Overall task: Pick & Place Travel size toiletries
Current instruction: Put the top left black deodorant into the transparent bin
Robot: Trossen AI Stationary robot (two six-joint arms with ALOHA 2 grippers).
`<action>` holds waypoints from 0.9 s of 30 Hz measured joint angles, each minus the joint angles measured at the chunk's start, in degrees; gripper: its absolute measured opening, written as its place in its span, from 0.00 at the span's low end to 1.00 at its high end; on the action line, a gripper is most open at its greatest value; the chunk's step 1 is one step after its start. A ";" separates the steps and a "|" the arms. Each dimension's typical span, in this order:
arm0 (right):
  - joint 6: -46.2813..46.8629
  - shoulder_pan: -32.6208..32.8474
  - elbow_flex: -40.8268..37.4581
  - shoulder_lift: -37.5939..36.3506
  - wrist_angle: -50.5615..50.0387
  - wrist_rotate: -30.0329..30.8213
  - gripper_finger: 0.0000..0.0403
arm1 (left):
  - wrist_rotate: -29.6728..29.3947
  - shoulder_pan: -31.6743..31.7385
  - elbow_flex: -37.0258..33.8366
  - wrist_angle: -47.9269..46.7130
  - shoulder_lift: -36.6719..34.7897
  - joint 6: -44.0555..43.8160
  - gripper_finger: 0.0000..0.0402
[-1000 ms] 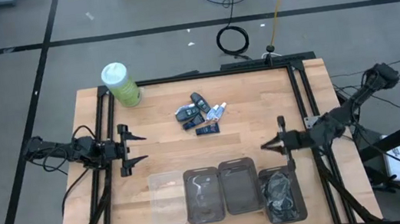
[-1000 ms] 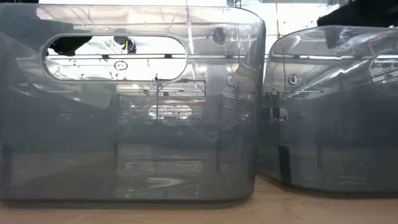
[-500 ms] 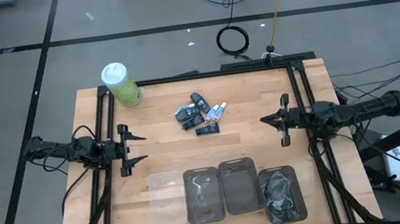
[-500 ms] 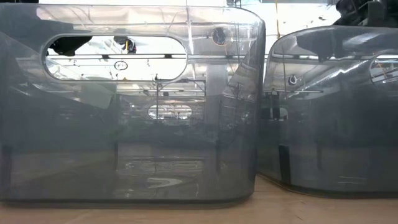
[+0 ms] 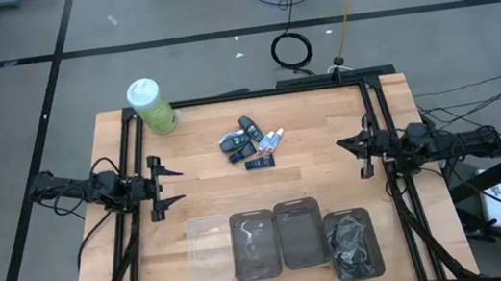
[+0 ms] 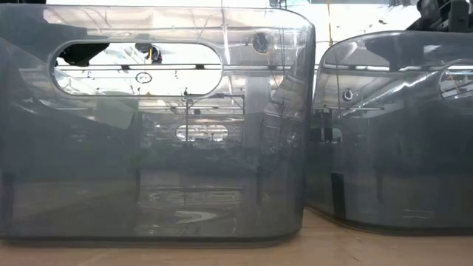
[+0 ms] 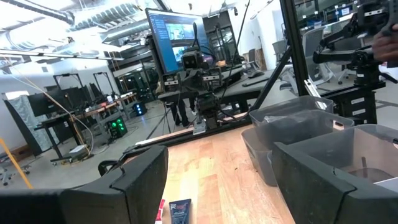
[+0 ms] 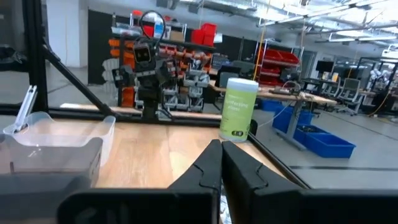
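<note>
Right gripper, fingers together, has retreated toward the tabletop's right edge; left gripper splayed. Toiletries: light, slippery; pinch mid-body.

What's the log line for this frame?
left claw: open, idle, left edge | right claw: shut, empty, right edge | toiletries: untouched, centre

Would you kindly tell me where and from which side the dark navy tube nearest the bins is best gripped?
Grip the dark navy tube across its short width at mid-length, coming straight down. It lies flat at the pile's near edge, long axis roughly left-right, with bare table on its bin side; the other toiletries crowd its far side.
</note>
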 joint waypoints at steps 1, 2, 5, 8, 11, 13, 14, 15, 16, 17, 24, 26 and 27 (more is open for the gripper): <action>-0.01 0.00 -0.62 -0.46 0.52 0.01 0.00 | 0.00 0.00 0.01 0.01 -0.01 0.00 0.70; 0.01 0.00 -1.28 -0.78 1.03 0.03 0.00 | 0.00 0.00 0.01 0.01 -0.01 0.00 0.70; 0.01 0.00 -4.92 -1.18 4.79 0.04 0.00 | 0.00 0.00 0.01 0.02 -0.02 0.00 0.70; -0.42 0.02 -8.59 -1.12 9.24 0.01 0.00 | 0.00 0.00 0.01 0.01 0.00 0.00 0.70; -1.02 0.00 -10.22 -1.29 10.71 0.19 0.00 | 0.00 0.00 -0.01 0.02 0.00 0.00 0.70; -0.90 0.02 -10.27 -1.22 9.70 0.15 0.00 | 0.00 0.00 0.01 0.01 -0.02 0.00 0.70; -0.43 0.02 -10.16 -1.28 9.78 0.07 0.00 | 0.00 0.00 0.00 0.03 -0.01 0.00 0.70; 0.13 0.02 -10.14 -1.33 9.71 0.05 0.00 | 0.00 0.00 0.01 0.00 0.00 0.00 0.70; 0.39 0.02 -10.14 -1.28 9.29 0.08 0.00 | 0.00 0.00 0.01 0.00 0.00 0.00 0.70; 0.56 0.02 -10.14 -1.25 8.55 0.09 0.00 | 0.00 0.00 -0.01 0.04 -0.02 0.00 0.70; 2.18 0.02 -10.18 -1.27 7.64 0.15 0.00 | 0.00 0.00 0.01 0.03 -0.02 0.00 0.70; 2.18 0.02 -10.23 -1.25 7.17 0.15 0.00 | 0.00 0.00 0.01 0.02 -0.02 0.00 0.70; 2.16 0.02 -10.23 -1.25 7.17 0.15 0.00 | 0.00 0.00 0.01 0.02 -0.01 0.00 0.70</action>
